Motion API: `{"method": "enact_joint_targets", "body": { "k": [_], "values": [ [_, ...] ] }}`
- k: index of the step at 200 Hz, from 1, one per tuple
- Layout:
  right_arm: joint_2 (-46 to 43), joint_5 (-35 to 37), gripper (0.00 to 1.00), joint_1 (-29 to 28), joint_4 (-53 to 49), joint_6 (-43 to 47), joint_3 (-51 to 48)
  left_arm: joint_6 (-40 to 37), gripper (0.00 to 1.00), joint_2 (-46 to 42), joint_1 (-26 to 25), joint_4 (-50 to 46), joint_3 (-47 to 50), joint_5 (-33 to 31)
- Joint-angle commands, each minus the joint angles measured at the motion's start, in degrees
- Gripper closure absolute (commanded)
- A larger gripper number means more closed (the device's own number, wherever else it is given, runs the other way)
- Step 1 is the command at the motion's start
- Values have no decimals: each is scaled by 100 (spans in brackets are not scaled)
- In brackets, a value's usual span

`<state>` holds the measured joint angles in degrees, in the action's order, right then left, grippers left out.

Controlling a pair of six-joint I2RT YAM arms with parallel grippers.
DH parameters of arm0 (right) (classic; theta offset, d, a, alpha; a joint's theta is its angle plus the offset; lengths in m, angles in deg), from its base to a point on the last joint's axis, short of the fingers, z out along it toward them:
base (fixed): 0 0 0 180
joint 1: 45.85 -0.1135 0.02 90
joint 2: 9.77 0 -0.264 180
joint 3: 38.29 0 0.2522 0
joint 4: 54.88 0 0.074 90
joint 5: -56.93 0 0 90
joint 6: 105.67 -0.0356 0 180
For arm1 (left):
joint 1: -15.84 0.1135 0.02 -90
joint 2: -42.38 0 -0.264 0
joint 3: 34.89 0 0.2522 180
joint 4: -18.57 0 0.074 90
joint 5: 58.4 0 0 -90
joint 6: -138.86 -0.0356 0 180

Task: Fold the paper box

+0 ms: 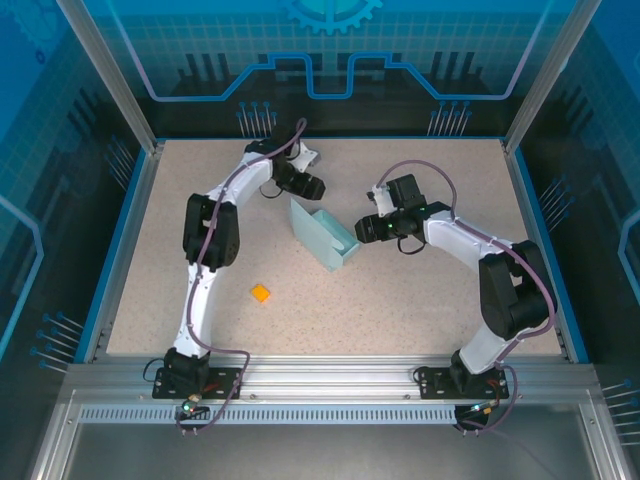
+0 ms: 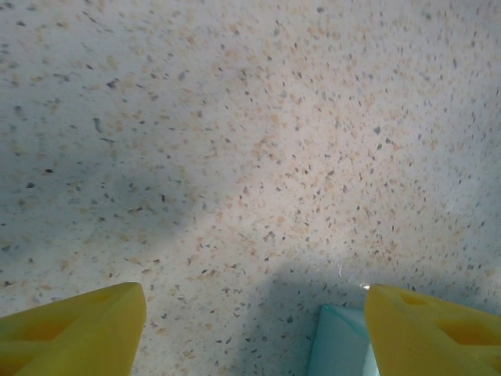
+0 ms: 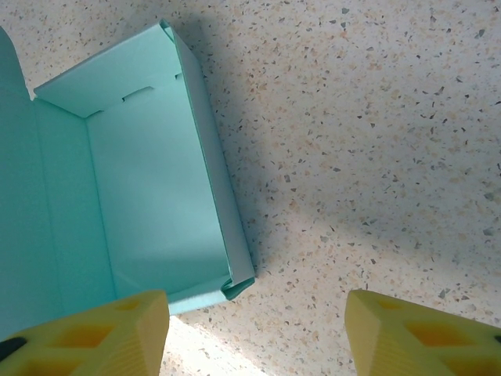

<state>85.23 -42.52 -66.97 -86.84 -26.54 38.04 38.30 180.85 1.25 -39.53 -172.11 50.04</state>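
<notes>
The box (image 1: 325, 238) sits mid-table (image 1: 420, 310), a little far of centre. Its tray walls are up and its flap (image 1: 306, 222) stands open along the left side, so I'd say closing it is what remains.

The left gripper (image 1: 305, 185) hangs just far of the box, jaws apart and empty. From its wrist, a corner of the box (image 2: 337, 348) shows right by one finger (image 2: 423, 329).

The right gripper (image 1: 368, 228) is close on the right. Its jaws are apart too, with nothing between them and the tray's corner (image 3: 235, 282) near one finger (image 3: 102, 329).

Nobody has hold of the box, and thin card like that looks light. A shove from either side alone would likely skate it across the table rather than fold anything.

The corner by the right gripper looks only loosely tucked. A finger catching that wall could pop it open or dent it.

If the flap is pushed down crooked, its tab may miss and crumple.

The orange square (image 1: 261, 292) lies well clear, near-left.
</notes>
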Motion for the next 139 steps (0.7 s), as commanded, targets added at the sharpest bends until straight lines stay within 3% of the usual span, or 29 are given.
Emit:
{"method": "enact_joint_targets", "body": {
  "k": [1, 59, 89, 139],
  "values": [
    [-55, -142, 37, -64, -6, 5, 141, 443, 25, -597, 188, 427, 177, 437],
    [275, -373, 37, -66, 18, -79, 505, 1219, 25, -1462, 447, 1454, 1213, 978],
    [616, -358, 37, -73, -120, -74, 781, 1779, 26, -2106, 555, 2124, 2024, 838],
    [1284, -677, 37, -203, -291, -100, 1238, 3017, 26, -3672, 847, 3752, 4212, 19]
  ]
}}
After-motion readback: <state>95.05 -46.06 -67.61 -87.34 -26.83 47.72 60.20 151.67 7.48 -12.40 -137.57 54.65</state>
